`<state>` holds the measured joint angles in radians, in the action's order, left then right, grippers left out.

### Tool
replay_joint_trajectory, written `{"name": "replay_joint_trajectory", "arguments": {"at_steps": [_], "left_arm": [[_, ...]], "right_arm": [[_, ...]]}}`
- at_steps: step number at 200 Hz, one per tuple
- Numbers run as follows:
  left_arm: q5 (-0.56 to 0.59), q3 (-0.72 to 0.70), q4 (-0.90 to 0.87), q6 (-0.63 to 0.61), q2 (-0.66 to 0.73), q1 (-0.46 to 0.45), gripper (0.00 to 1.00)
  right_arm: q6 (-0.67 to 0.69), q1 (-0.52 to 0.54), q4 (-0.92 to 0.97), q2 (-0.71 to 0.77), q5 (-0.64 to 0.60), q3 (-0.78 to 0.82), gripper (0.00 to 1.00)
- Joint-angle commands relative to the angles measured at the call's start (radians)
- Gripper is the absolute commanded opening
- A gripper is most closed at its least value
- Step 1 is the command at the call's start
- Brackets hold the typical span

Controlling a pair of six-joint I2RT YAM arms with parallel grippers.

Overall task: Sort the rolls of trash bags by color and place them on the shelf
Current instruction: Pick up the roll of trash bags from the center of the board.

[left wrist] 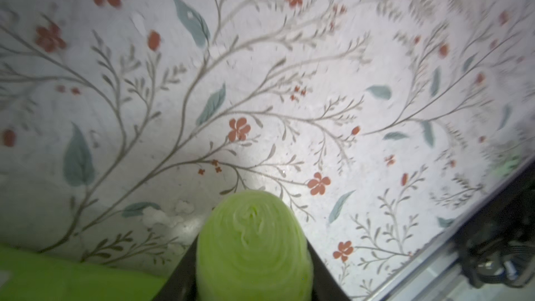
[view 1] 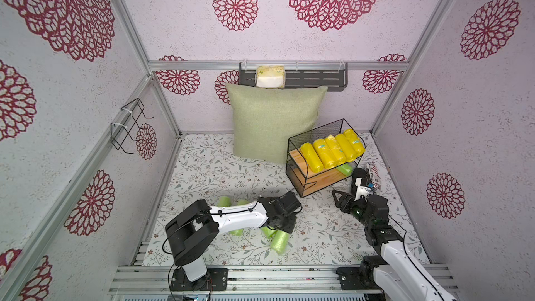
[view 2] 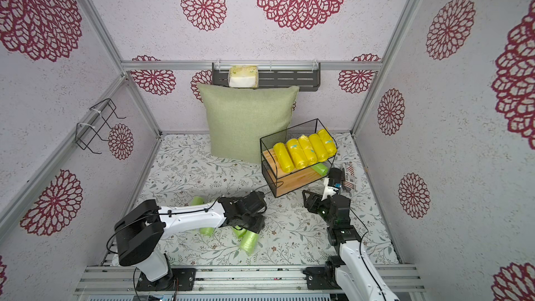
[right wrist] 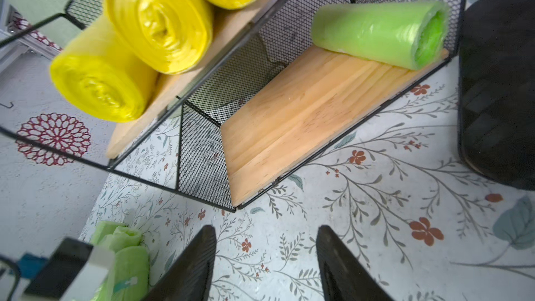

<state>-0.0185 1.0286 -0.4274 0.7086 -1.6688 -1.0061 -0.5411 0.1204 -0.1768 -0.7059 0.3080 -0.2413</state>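
A: What is shown in the top views, and why is it arranged so?

B: In both top views, five yellow rolls [view 1: 333, 152] are laid side by side on the upper board of the shelf [view 1: 315, 130], which stands at the back of the surface [view 1: 220, 175], right of centre. One shelved green roll [view 1: 345, 169] is tucked at one end of the lower board. One colour per board appears to be intended, with room kept for more green. Loose green rolls [view 1: 279, 241] are scattered near the front, partly covered by the left arm [view 1: 240, 218], so they cannot be counted. Its fingertips are hidden under its own wrist.

A: And the left wrist view?

B: A held green roll [left wrist: 254, 244] is seen end-on, clamped between the left fingers [left wrist: 179, 279]. Whether it has been lifted clear of the surface cannot be told. The picture is blurred, and a green patch at one corner is cut off.

A: The right wrist view?

B: The right fingers [right wrist: 197, 262] are spread wide with nothing between them. They are aimed at the open front of the lower board, probably so that the next green roll can be received. A large dark shape [right wrist: 495, 82] beside the shelf is cut off and cannot be named.
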Motion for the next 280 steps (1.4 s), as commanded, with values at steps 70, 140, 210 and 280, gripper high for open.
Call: {"name": "replay_joint_trajectory", "arguments": {"at_steps": [70, 140, 210, 280], "left_arm": [[0.011, -0.057, 0.483, 0.193, 0.299, 0.226, 0.27], [0.087, -0.185, 0.681, 0.322, 0.422, 0.235, 0.27], [0.078, -0.237, 0.787, 0.399, 0.449, 0.220, 0.27], [0.089, -0.252, 0.816, 0.416, 0.446, 0.216, 0.32]], "right_arm": [[-0.073, 0.313, -0.109, 0.075, 0.056, -0.101, 0.69], [-0.129, 0.637, -0.559, -0.199, -0.022, -0.134, 0.87], [-0.149, 0.697, -0.808, -0.404, -0.085, -0.165, 0.81], [-0.139, 0.693, -0.821, -0.442, -0.092, -0.171, 0.43]]}}
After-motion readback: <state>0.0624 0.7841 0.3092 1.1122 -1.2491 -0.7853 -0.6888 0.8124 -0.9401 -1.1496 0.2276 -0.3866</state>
